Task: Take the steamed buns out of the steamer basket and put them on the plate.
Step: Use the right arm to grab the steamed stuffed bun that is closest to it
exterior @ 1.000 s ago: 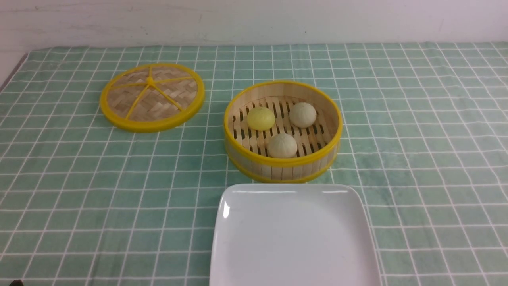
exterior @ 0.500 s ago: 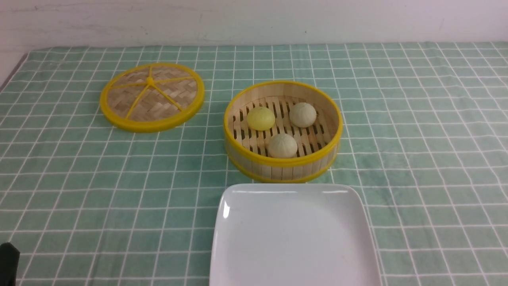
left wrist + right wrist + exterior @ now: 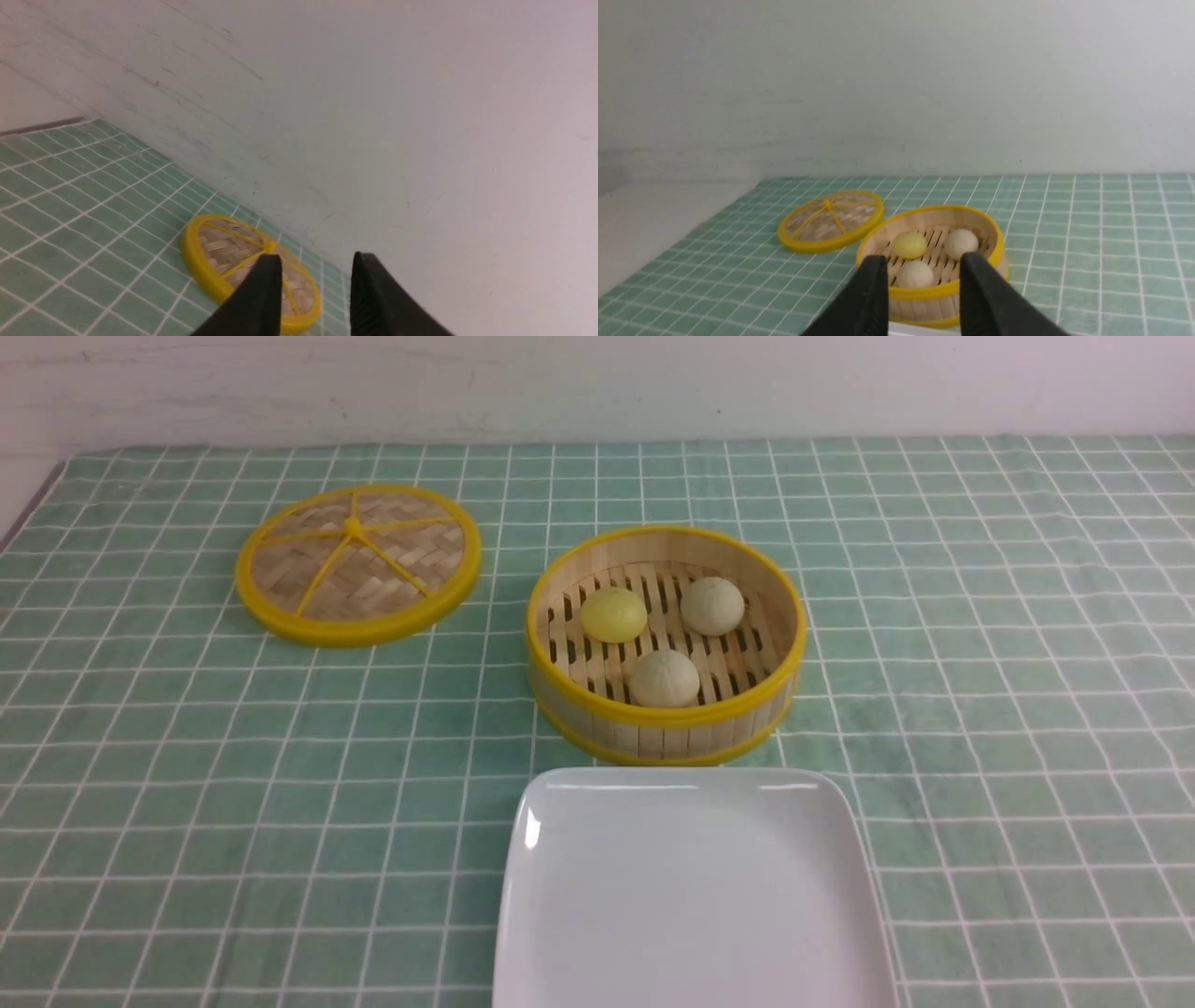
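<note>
Three steamed buns [image 3: 664,678]: in the steamer basket [image 3: 665,733], the yellow one at 10 o'clock, the beige ones at 2 and 6.
Plate [image 3: 691,905]: at the basket's 6 o'clock, just beside it.
Lid [image 3: 358,563]: flat on the table [image 3: 980,616], at the basket's 10 o'clock, apart.
Left tool [image 3: 316,260]: released, fingers parted.
Right tool [image 3: 923,257]: released, fingers parted, holding nothing.

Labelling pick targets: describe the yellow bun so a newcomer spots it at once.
On the green checked cloth, find the round bamboo steamer basket just beyond the white plate. Of the three balls inside, the yellow bun is the rear-left one, smooth and pale yellow where the two beige-white buns are faintly textured.
</note>
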`<action>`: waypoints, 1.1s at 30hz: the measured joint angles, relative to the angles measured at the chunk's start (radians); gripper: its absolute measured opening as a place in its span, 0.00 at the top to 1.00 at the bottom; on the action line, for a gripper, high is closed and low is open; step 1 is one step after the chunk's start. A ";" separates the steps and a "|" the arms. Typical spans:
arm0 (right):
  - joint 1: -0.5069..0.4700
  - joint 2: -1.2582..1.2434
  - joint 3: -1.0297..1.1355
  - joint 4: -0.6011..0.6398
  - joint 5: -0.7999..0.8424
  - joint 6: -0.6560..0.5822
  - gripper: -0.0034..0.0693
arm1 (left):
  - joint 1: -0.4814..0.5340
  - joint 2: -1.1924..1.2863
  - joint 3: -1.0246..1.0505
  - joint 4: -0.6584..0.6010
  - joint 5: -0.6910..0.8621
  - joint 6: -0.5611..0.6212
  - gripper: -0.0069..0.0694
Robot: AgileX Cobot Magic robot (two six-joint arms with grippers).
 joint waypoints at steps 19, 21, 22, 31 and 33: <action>0.000 0.621 -0.365 0.107 0.139 -0.300 0.62 | -0.001 0.000 -0.083 0.392 0.216 -0.372 0.59; 0.000 0.758 -0.456 0.087 0.213 -0.327 0.62 | -0.001 0.000 -0.145 0.454 0.264 -0.401 0.59; 0.000 0.814 -0.495 0.083 0.243 -0.341 0.62 | -0.001 0.000 -0.183 0.464 0.292 -0.413 0.59; 0.012 1.402 -0.994 0.073 0.406 -0.430 0.62 | -0.001 0.039 -0.421 0.216 0.490 -0.211 0.59; 0.030 1.483 -1.090 0.062 0.407 -0.435 0.62 | -0.001 0.086 -0.443 0.076 0.493 -0.091 0.59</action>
